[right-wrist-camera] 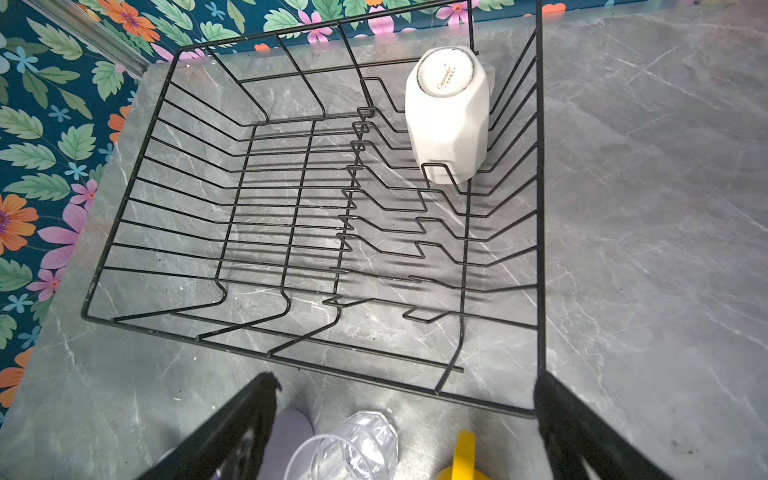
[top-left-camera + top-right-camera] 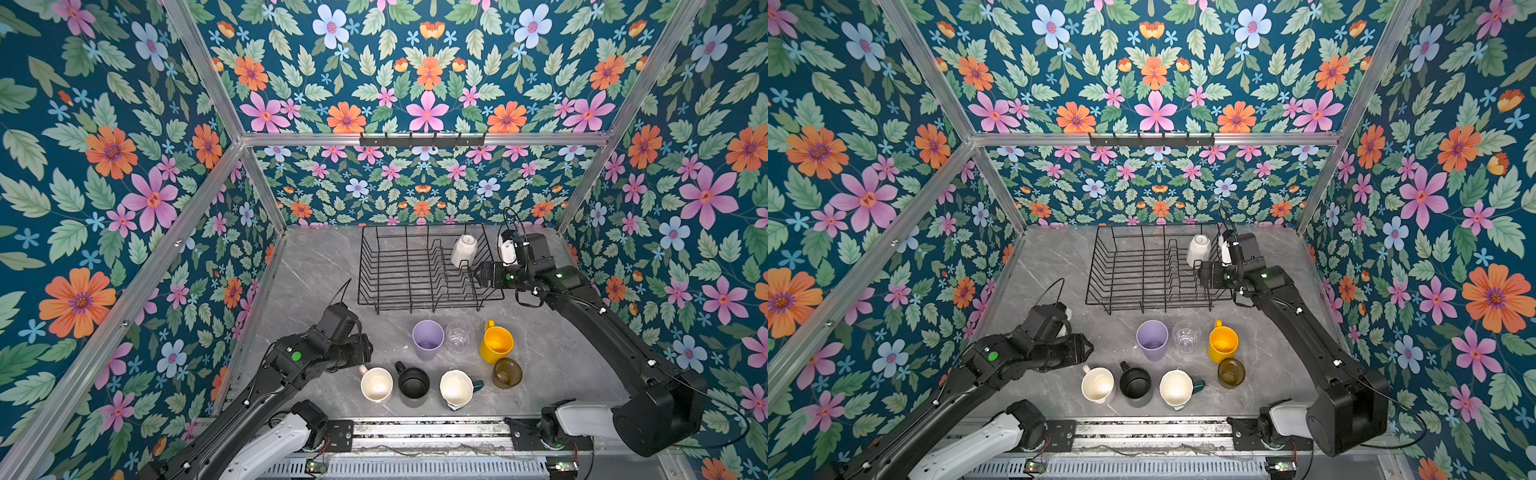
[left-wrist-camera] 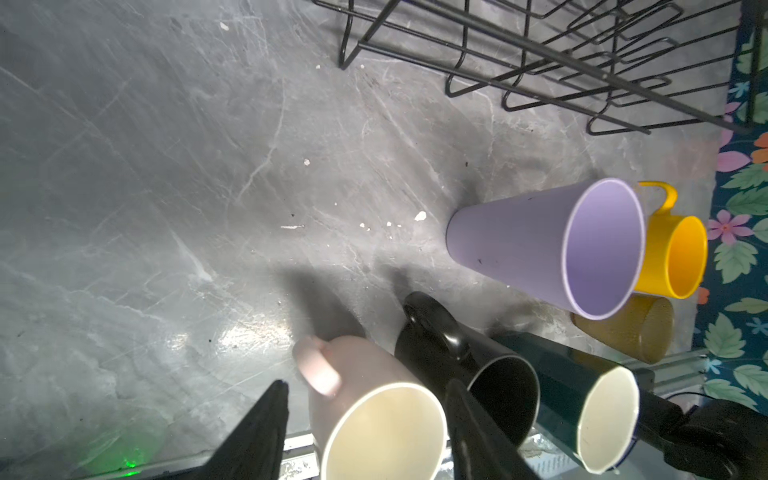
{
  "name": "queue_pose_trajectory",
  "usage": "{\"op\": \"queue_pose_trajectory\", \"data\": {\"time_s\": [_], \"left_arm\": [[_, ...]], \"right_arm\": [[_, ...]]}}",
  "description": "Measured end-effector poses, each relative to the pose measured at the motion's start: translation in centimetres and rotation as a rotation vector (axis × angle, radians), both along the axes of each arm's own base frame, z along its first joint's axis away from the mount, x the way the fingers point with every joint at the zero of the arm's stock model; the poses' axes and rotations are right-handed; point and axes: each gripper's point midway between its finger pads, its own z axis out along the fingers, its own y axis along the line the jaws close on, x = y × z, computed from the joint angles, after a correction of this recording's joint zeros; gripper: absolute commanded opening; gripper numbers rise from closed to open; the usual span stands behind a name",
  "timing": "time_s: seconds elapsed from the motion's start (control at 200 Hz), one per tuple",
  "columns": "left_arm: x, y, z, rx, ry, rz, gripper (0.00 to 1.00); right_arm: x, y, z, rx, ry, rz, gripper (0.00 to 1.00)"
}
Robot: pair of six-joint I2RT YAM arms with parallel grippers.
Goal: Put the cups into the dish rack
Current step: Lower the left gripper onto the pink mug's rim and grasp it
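Note:
The pale pink mug (image 3: 374,399) stands upright at the front left of the cup group, and my left gripper (image 3: 368,386) is open above and just short of it, with its fingers not yet around it. Beside it are the black mug (image 2: 413,383) and the dark green cream-lined mug (image 2: 456,388). Behind them stand the lilac tumbler (image 2: 427,339), clear glass (image 2: 459,337), yellow mug (image 2: 496,344) and amber glass (image 2: 507,372). A white mug (image 1: 446,116) sits upside down in the back right of the dish rack (image 2: 361,266). My right gripper (image 1: 405,380) hangs wide open and empty over the rack's near right rim.
A black hook rail (image 2: 422,140) is fixed on the back frame above the grey marble table (image 2: 316,266). Floral walls close in the left, back and right. Both arm bases sit on the metal rail (image 2: 415,432) at the table's front edge.

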Motion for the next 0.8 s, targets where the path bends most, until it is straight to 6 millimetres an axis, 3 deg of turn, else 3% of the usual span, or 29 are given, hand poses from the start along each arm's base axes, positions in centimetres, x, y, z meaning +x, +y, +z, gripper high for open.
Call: {"op": "queue_pose_trajectory", "data": {"time_s": [0.335, 0.8], "left_arm": [[-3.7, -0.2, -1.6, 0.034, 0.070, -0.063, 0.56], [-5.6, -0.1, -3.8, 0.095, 0.150, -0.099, 0.51]], "right_arm": [[-0.6, -0.3, -0.4, -0.002, 0.006, -0.006, 0.95], [-0.8, -0.4, -0.9, -0.002, 0.021, -0.016, 0.95]]}}
